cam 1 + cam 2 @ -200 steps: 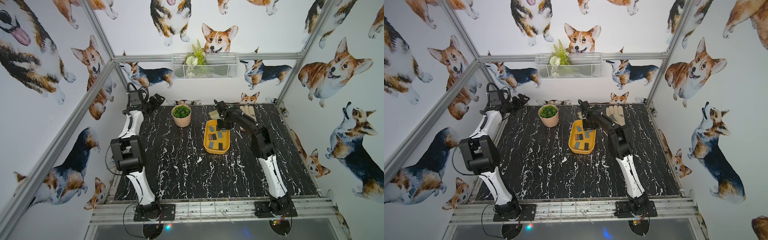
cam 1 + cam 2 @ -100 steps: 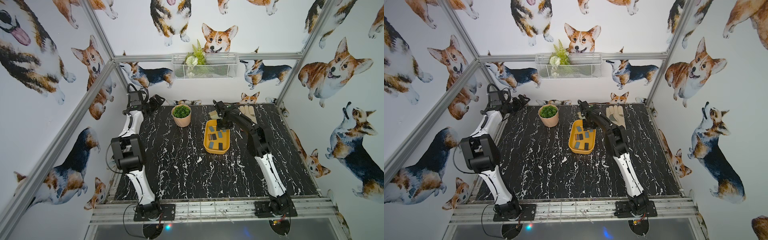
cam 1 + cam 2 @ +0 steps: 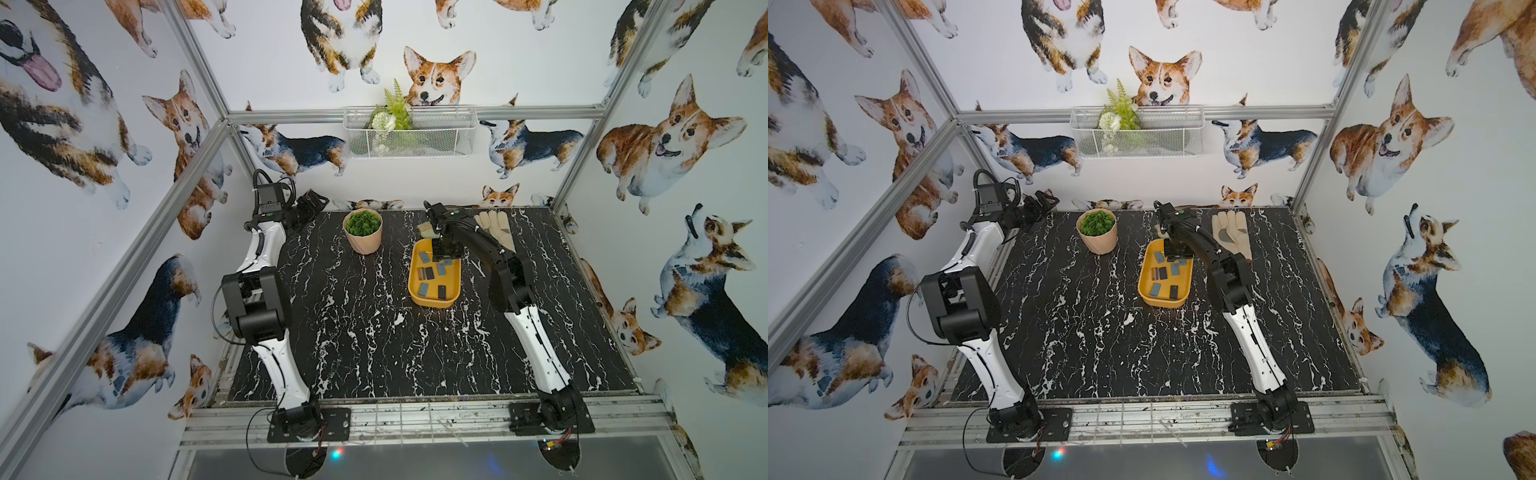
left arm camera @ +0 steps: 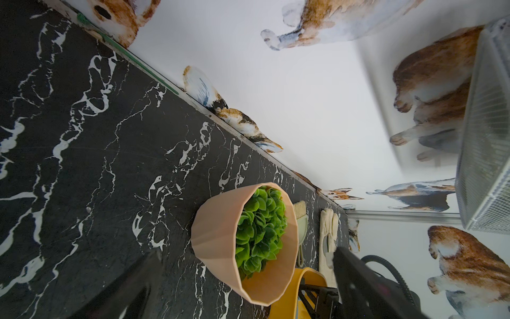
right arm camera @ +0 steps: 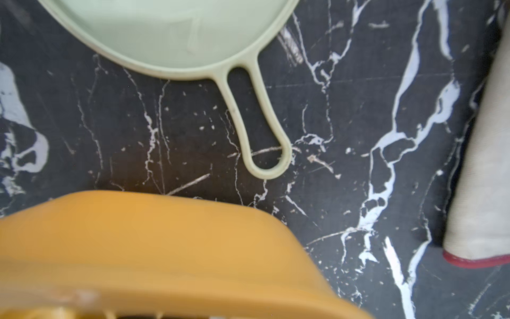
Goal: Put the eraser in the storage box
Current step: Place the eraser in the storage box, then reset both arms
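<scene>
The storage box (image 3: 412, 277) (image 3: 1143, 279) is a shallow mustard-yellow tub at the back of the black marble table. Several blue-grey and black erasers lie in it, for example the eraser (image 3: 423, 289) (image 3: 1156, 289). My right gripper (image 3: 444, 251) (image 3: 1176, 251) hangs over the box's far end, with a small blue-grey eraser (image 3: 446, 261) right at its tips. Its jaws do not show clearly. The right wrist view shows the box wall (image 5: 165, 248), the dustpan, the table top and the glove's edge. My left gripper (image 3: 311, 203) (image 4: 245, 251) is open and empty at the back left corner.
A pink plant pot (image 3: 363, 235) (image 4: 215, 237) stands left of the box. A work glove (image 3: 494, 226) (image 5: 483, 193) lies to its right, and a pale green dustpan (image 5: 179, 33) with a brush (image 3: 424, 227) lies behind it. A white wire basket (image 3: 409, 133) hangs on the back wall.
My right arm's elbow has swung a little to the left while its gripper stayed over the box's far end. The left arm has not moved.
</scene>
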Controlling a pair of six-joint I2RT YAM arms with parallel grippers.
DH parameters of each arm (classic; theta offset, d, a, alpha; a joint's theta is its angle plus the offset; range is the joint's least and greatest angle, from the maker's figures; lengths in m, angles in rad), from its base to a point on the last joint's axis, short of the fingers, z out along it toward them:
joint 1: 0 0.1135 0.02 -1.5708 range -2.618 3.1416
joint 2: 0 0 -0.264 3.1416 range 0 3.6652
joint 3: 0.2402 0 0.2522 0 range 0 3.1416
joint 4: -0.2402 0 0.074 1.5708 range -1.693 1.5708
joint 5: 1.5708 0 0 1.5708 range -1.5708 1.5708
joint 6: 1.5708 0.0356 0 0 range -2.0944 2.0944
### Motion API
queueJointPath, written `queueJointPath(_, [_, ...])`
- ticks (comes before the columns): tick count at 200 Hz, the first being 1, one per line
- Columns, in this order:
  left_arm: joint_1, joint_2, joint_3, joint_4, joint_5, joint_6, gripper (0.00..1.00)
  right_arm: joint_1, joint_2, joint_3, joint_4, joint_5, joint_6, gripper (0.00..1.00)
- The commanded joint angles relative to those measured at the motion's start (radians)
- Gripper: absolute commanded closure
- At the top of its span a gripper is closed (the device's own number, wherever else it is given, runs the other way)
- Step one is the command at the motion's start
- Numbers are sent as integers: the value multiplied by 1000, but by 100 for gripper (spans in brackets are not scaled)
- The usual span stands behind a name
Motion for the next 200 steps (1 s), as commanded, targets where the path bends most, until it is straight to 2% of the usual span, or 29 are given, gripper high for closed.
queueJointPath(1, [1,-6,-4,22,14,0,1,0,-22,-8,-15,1,16,48])
queueJointPath(59, [1,-39,-18,17,11,-3,1,7,-135,-61,42,12,16,43])
queueJointPath(82, [1,-64,-31,15,11,2,1,19,-225,-103,63,32,-1,42])
queueJointPath(104, [0,-100,-48,2,-2,30,2,26,-418,-316,210,44,-39,38])
queueJointPath(108, [-1,-107,-52,0,-4,40,2,24,-463,-371,252,34,-48,32])
queueJointPath(126, [-5,-152,-89,-9,-44,82,2,7,-669,-623,463,-28,-91,21])
queueJointPath(137, [-15,-189,-131,-13,-99,124,2,-15,-776,-735,550,-53,-98,15])
queueJointPath(141, [-19,-203,-146,-17,-125,140,2,-25,-809,-771,565,-61,-99,2])
queueJointPath(144, [-24,-214,-158,-20,-147,153,2,-35,-827,-796,572,-69,-99,0])
queueJointPath(166, [-69,-317,-315,19,-342,235,0,-109,-986,-987,632,-72,-99,0])
queueJointPath(200, [-187,-500,-631,179,-699,457,0,-285,-1257,-1357,843,-9,-97,0])
